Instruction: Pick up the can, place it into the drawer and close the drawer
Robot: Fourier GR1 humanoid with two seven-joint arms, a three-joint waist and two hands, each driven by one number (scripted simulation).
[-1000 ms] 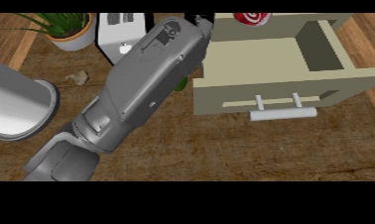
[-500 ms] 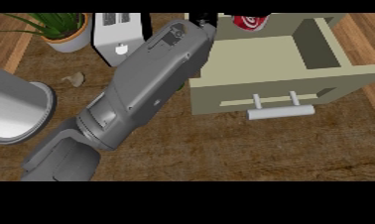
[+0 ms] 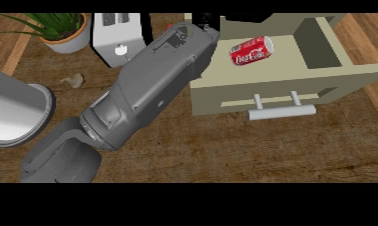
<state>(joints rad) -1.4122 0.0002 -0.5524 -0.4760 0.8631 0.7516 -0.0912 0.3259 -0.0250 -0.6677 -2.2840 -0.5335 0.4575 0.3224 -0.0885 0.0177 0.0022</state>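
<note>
**Op:** Head view. I see the can lying on its side inside the open drawer, toward the back left corner. So as I judge it, the placing is done; the drawer is not yet closed, its handle sticking out toward me.

**Log:** Hands?

**Op:** One grey forearm runs diagonally from lower left up to the drawer's left wall. The hand at its end is hidden past the wrist, so I cannot tell whether it's open or closed. It isn't on the can. I see no other hand.

**Log:** Any writing?

**Op:** The can is red with white script that reads like "Coca-Cola". Nothing legible on the toaster or the plant pot on the tabletop.
</note>
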